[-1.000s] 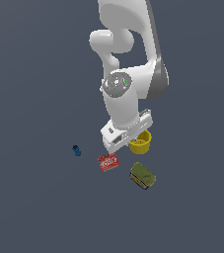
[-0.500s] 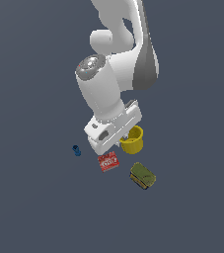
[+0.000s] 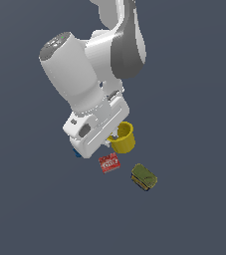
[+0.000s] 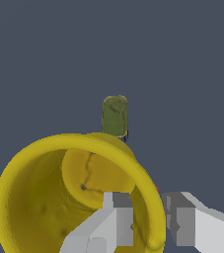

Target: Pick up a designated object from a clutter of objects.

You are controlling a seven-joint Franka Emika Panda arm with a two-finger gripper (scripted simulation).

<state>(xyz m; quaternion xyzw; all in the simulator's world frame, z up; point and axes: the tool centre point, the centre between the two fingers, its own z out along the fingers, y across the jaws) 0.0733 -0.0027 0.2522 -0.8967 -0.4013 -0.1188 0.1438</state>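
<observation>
In the exterior view, the yellow cup (image 3: 123, 138) hangs at the gripper (image 3: 113, 138). The red flat box (image 3: 108, 163) lies just below the cup, the olive-green block (image 3: 144, 177) beyond it to the exterior view's right. A blue speck (image 3: 77, 153), probably the cylinder piece, peeks beside the hand.

In the wrist view, the gripper (image 4: 150, 217) pinches the cup's (image 4: 44, 197) wall, one finger (image 4: 116, 220) inside, the other outside. The block (image 4: 115, 116) lies beyond the cup.

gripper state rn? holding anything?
Gripper: shut on the yellow cup, one finger inside the rim, one outside the wall.
</observation>
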